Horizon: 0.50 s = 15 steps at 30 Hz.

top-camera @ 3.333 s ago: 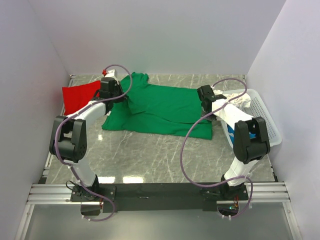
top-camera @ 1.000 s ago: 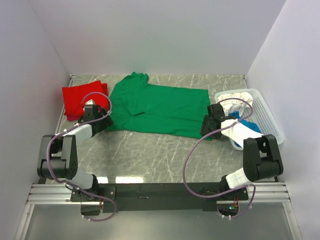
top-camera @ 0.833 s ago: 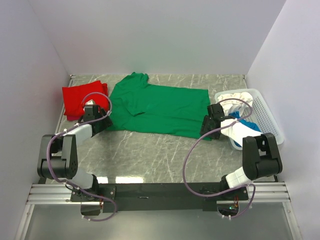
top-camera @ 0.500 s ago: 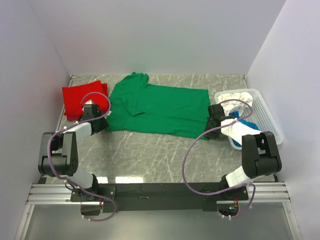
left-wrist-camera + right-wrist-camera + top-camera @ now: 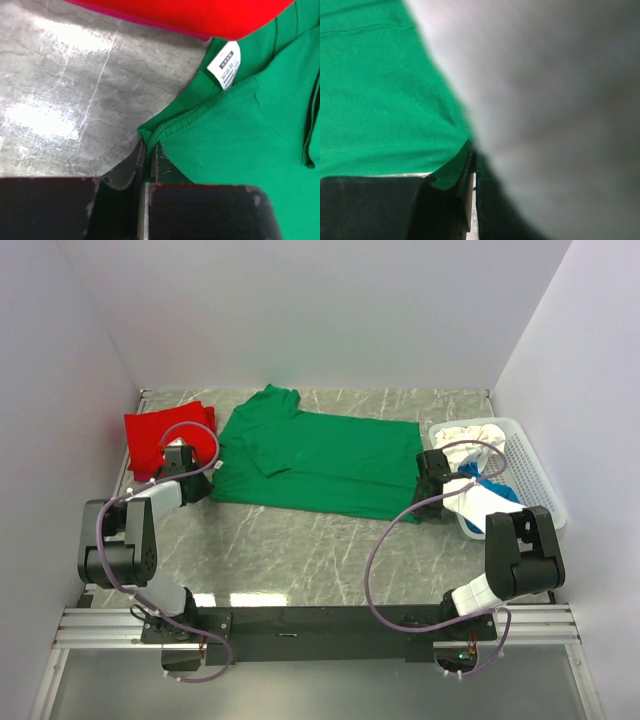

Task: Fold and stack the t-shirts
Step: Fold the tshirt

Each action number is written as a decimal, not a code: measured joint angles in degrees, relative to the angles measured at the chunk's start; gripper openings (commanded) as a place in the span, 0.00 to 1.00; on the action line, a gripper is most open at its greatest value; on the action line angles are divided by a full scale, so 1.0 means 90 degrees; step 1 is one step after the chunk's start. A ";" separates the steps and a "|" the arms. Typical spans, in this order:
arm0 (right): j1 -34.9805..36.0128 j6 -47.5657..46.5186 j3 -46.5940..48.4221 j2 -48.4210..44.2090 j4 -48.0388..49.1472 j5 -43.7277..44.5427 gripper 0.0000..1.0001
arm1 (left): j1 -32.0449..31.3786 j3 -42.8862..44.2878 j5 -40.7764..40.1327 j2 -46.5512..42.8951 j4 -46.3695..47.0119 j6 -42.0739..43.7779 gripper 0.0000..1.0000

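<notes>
Top external view, from the left: red t-shirt (image 5: 160,435) folded at the far left corner of the grey marbled table (image 5: 300,550), its right edge just beside the green t-shirt (image 5: 320,455). Next, left gripper (image 5: 203,488) low at the green t-shirt's near left corner, just in front of the red one.

Left wrist view: fingers (image 5: 127,172) pressed together with only a sliver between them, pinching the stitched corner of the green t-shirt (image 5: 240,145). Cloth spreading away ahead and to the right. White label (image 5: 226,64) lying on the green edge further ahead, close under the red t-shirt (image 5: 200,12). Bare table (image 5: 60,90) to the left of the pinch.

Top view again: green t-shirt spread flat across the middle of the table. Right gripper (image 5: 425,502) down at its near right corner, between the cloth and the white lattice basket (image 5: 535,475).

Right wrist view: fingers (image 5: 462,190) closed to a thin slit, edge of the green t-shirt (image 5: 375,90) tucked between them. Most of the right side blotted out by blurred white cloth (image 5: 545,100) close to the lens.

Far right, top view: basket against the right wall, holding a white t-shirt (image 5: 465,435) bunched at its far end, with a blue t-shirt (image 5: 500,492) partly showing beside it.
</notes>
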 measured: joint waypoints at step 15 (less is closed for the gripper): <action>0.0066 0.0209 0.0002 -0.0202 -0.0379 0.0418 0.35 | 0.0041 -0.0053 -0.0236 -0.0636 -0.0427 -0.0044 0.73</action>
